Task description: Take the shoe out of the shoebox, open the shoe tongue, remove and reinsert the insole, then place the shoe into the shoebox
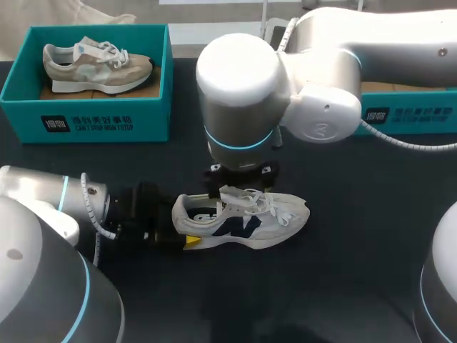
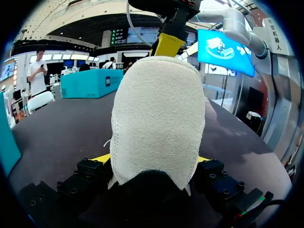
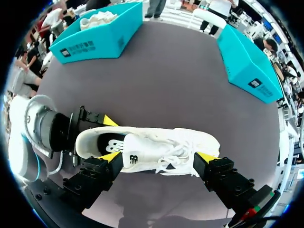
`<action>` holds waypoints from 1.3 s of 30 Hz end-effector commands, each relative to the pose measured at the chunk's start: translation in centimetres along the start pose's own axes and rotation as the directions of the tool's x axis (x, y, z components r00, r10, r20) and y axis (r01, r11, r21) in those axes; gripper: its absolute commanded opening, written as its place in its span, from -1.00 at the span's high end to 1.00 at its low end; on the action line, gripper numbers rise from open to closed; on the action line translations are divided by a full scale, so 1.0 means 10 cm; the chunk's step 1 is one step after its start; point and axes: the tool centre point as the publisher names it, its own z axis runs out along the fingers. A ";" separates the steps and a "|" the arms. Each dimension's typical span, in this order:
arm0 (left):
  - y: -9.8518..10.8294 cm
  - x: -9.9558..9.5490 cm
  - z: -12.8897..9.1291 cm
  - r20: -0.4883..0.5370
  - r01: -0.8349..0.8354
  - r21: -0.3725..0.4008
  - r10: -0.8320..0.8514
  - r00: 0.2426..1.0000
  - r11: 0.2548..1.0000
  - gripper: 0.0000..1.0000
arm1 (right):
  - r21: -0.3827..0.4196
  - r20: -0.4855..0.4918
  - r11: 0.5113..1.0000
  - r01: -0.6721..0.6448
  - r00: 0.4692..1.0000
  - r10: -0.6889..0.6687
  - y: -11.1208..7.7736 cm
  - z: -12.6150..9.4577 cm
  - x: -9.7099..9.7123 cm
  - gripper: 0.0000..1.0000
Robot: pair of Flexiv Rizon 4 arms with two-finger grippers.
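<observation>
A white shoe (image 1: pixel 243 221) with a dark side logo lies on its sole on the dark table (image 1: pixel 343 271), toe pointing right. My left gripper (image 1: pixel 187 227) comes in from the left and is shut on the shoe's heel (image 2: pixel 159 123), one yellow tip on each side. My right gripper (image 1: pixel 241 179) hangs just above the laces and tongue (image 3: pixel 166 152), open. Its two fingers stand apart along the shoe's length, nothing gripped between them. The insole (image 3: pixel 107 142) shows dark inside the shoe's opening.
A teal shoebox (image 1: pixel 100 121) at the back left holds a beige shoe (image 1: pixel 96 66). A second teal shoebox (image 1: pixel 407 111) stands at the back right, partly hidden by my right arm. Bare table lies in front of the white shoe.
</observation>
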 end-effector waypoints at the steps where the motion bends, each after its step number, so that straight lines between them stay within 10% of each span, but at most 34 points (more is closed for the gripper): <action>1: 0.01 -0.01 0.02 -0.002 0.001 -0.003 -0.001 1.000 1.000 1.00 | -0.045 0.101 0.996 -0.073 0.992 0.078 -0.04 0.13 0.21 -1.00; 20: 0.01 -0.01 0.02 -0.002 0.001 -0.003 -0.001 1.000 1.000 1.00 | 0.032 0.260 0.997 -0.072 0.964 0.061 -0.16 0.56 0.26 -1.00; 36: 0.01 -0.01 0.02 -0.002 0.001 -0.003 -0.001 1.000 1.000 1.00 | 0.015 0.448 0.996 -0.091 0.891 0.075 -0.18 0.09 -0.20 -0.99; 39: 0.01 -0.01 0.02 -0.002 0.001 -0.003 -0.001 1.000 1.000 1.00 | -0.007 0.404 0.995 -0.099 0.910 0.094 -0.16 -0.06 -0.23 0.46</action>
